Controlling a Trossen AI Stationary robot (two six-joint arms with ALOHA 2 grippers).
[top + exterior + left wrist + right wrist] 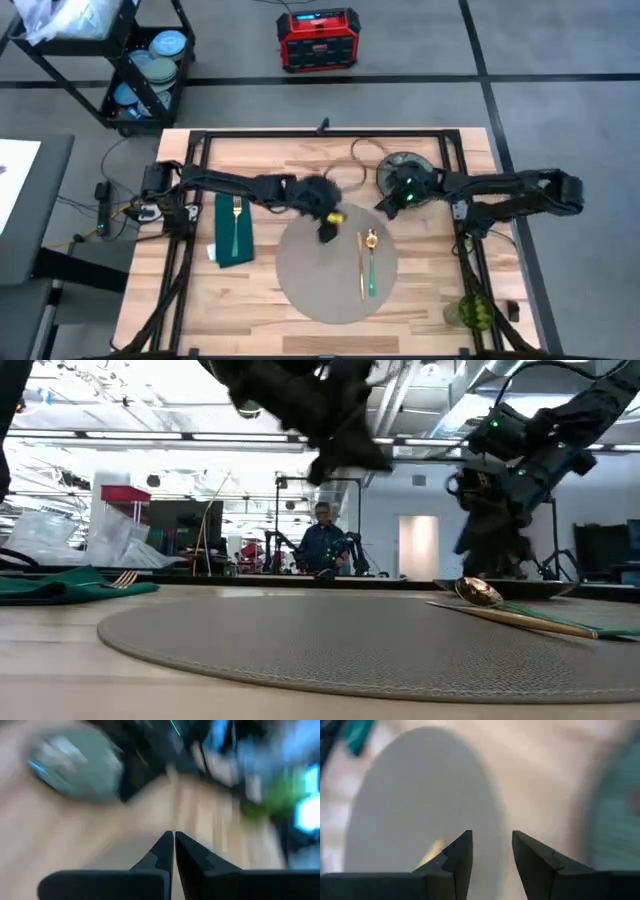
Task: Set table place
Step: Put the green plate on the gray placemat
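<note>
- Two dark arms reach over the table [290, 300] from opposite sides. The left gripper [327, 232], fingers pressed together with nothing between them, hangs above the far left edge of the round grey placemat [320, 280].
- The right gripper [388, 203], fingers parted and empty, hovers over the near rim of a grey-green plate [400, 163] that sits on the wood just beyond the placemat's far right edge.
- On the placemat's right half lie a gold spoon [369, 243] with a green handle and, just beside it, a slim gold utensil [361, 266], too thin to identify.
- Left of the placemat, a dark green napkin [235, 238] lies on the planks with a gold fork [236, 215] resting on it.
- Loops of cable [362, 152] hang from the arms near the plate; a green object [472, 311] stands at the near right corner.
- Off the table, a black cart [145, 70] holds stacked blue and grey dishes [160, 58]; a red box [318, 38] stands on the floor.
- A person [322, 540] shows in the room behind.
</note>
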